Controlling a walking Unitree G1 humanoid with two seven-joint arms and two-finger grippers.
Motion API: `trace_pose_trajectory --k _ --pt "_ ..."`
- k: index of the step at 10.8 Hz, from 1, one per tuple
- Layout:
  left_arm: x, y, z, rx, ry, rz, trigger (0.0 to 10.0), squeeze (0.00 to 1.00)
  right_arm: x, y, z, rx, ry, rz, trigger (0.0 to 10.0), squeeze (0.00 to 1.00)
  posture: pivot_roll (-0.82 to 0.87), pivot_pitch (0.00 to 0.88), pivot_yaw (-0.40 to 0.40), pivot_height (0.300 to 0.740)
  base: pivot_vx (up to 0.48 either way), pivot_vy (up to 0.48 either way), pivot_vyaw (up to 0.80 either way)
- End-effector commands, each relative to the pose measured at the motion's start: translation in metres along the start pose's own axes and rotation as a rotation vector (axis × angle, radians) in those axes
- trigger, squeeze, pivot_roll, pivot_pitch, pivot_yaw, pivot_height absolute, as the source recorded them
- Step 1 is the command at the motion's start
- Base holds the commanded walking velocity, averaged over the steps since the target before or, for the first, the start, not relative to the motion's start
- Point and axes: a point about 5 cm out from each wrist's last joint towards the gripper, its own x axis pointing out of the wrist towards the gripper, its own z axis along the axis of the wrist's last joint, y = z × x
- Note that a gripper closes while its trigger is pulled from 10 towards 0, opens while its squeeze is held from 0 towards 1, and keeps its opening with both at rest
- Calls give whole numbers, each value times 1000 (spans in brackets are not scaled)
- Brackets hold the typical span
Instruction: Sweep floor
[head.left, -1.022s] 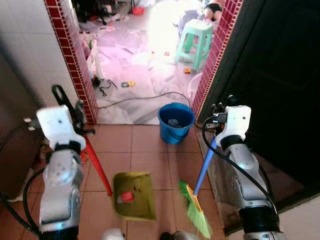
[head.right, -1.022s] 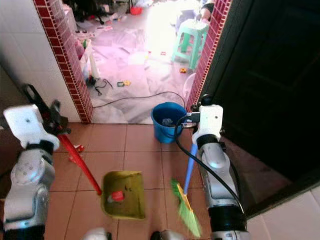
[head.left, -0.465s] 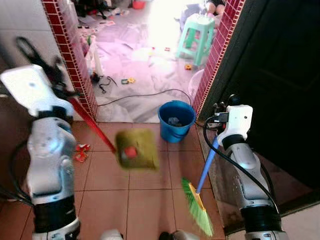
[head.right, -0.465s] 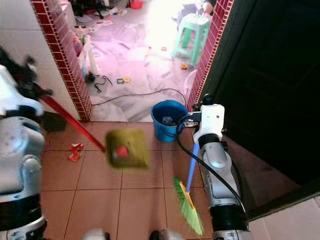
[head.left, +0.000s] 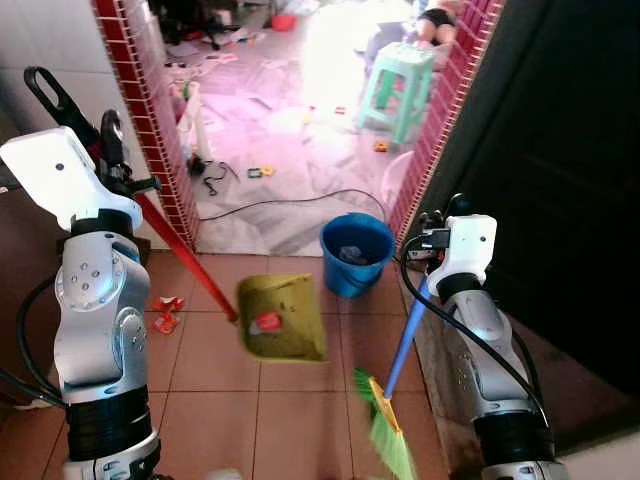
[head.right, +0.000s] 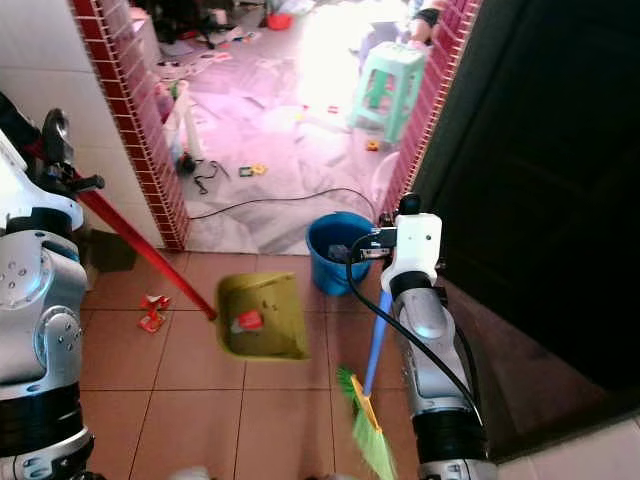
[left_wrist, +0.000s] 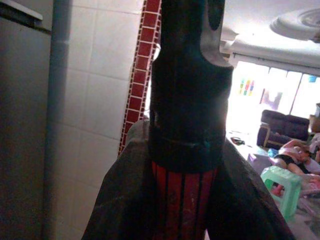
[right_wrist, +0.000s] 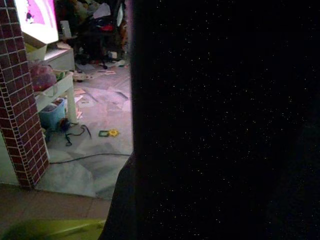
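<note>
My left gripper is raised at the left and shut on the red handle of a yellow-green dustpan. The pan hangs tilted above the tiles, just left of the blue bucket, with a red scrap lying in it. In the left wrist view the black fingers clamp the red handle. My right gripper is shut on the blue stick of a broom whose green bristles rest on the floor at the lower right.
A red scrap lies on the tiles by my left arm. Red brick pillars frame a doorway behind the bucket. A black cable crosses the floor beyond, and a green stool stands farther back. A dark door fills the right.
My left arm lifted the dustpan off the floor and swung it up toward the bucket; it now hangs higher and nearer the bucket. The broom has stayed put.
</note>
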Motion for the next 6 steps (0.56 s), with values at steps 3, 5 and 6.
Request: trace_pose_trajectory --k 3,5,6 --pt "10 -8 21 -28 -105 -30 10000 0 6 0 10 -22 -53 0 10000 0 -28 0 -55 740 480 0 0" --pt "15 -9 26 -39 -123 -34 10000 0 6 1 10 -22 -55 0 10000 0 -31 0 -49 740 480 0 0" --pt "18 -9 28 -43 -131 -32 10000 0 7 2 10 -21 -59 0 10000 0 -33 0 -46 740 480 0 0"
